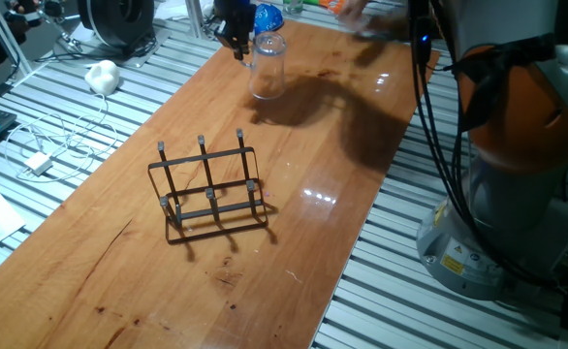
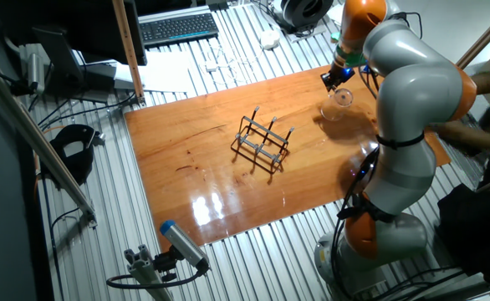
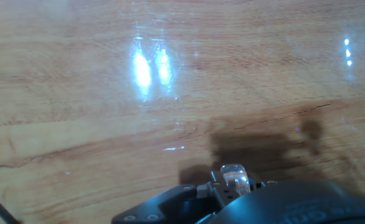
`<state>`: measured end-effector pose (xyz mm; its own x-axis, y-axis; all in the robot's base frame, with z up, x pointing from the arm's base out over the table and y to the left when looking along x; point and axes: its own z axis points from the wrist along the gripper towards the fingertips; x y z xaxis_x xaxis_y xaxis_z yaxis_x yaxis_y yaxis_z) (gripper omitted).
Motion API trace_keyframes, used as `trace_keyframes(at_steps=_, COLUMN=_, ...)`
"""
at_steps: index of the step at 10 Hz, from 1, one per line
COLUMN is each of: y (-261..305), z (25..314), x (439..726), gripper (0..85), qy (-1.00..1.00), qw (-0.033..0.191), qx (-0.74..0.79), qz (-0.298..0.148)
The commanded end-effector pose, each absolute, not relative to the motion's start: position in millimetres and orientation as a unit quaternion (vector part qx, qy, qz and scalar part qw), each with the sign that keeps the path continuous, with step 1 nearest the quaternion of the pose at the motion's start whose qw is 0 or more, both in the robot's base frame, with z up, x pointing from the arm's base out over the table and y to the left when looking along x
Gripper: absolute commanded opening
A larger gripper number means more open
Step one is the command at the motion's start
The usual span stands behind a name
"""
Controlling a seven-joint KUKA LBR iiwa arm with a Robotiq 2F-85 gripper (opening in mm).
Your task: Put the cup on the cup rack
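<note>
The clear cup (image 1: 268,68) is at the far end of the wooden table and is held above it in my gripper; it also shows in the other fixed view (image 2: 339,102). My gripper (image 1: 238,44) is at the cup's handle, on its left side, holding it, and also shows in the other fixed view (image 2: 334,77). The dark wire cup rack (image 1: 209,189) with upright pegs stands mid-table, well apart from the cup, and also shows in the other fixed view (image 2: 264,140). The hand view shows wood, only faint glassy glints, and a fingertip (image 3: 234,177) at the bottom edge.
A blue object (image 1: 267,16) sits just behind the cup. A person's hand (image 1: 362,19) is at the table's far right end. The robot base (image 1: 517,165) with black cables stands to the right of the table. A white cable and charger (image 1: 42,155) lie off the table's left.
</note>
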<state>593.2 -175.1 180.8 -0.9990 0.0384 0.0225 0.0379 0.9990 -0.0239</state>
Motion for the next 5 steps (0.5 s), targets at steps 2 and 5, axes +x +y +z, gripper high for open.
trace_keyframes(at_steps=2, y=-167, z=186, x=590, gripper=0.0, qy=-1.000, qw=0.012, qx=-0.021, qz=0.011)
trace_keyframes(at_steps=5, y=-147, z=189, x=579, gripper=0.0, qy=-0.999, qw=0.008, qx=-0.032, qz=0.017)
